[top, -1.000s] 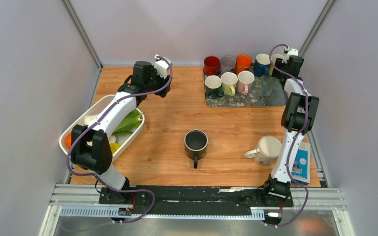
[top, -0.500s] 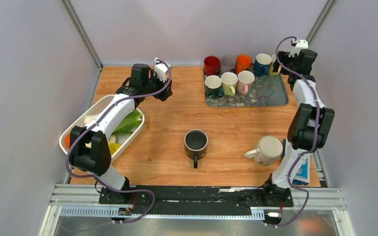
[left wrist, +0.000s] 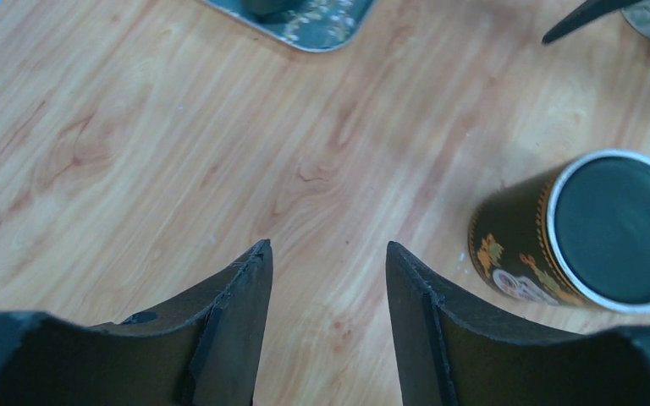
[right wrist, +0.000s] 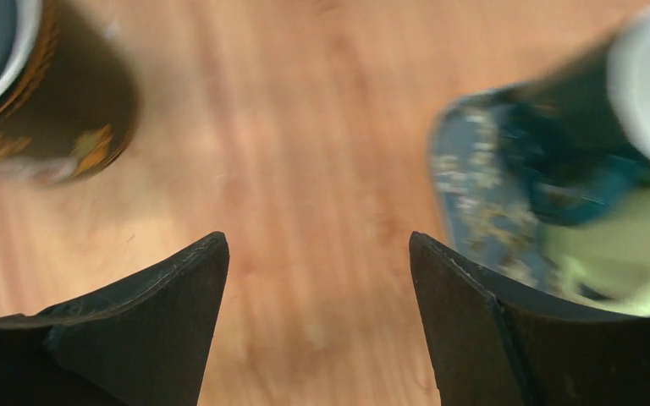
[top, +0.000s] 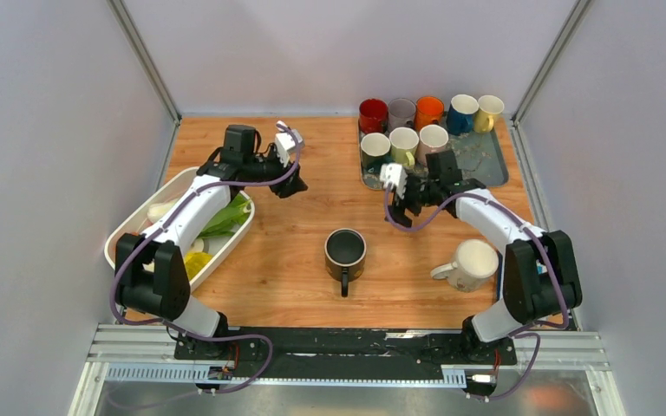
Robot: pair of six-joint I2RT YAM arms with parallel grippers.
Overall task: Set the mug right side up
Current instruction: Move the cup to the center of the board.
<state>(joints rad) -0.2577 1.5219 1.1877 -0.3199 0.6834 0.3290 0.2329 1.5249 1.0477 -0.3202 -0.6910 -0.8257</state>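
Two tools spread, empty: left gripper [left wrist: 326, 254], right gripper [right wrist: 317, 245] | black mug [top: 345, 251] mid-table, seemingly base-up, right gripper near | pinch wall sideways, roll wrist slowly — keep handle [top: 344, 283] clear

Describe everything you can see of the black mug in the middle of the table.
The black mug stands alone on the wooden table, near its middle. It looks like glazed ceramic, with an orange and white pattern around its side and a pale ring edging its upward face. That face looks flat and dark grey, so it seems to stand mouth down. Its handle points toward the table's near edge. Nothing touches it.
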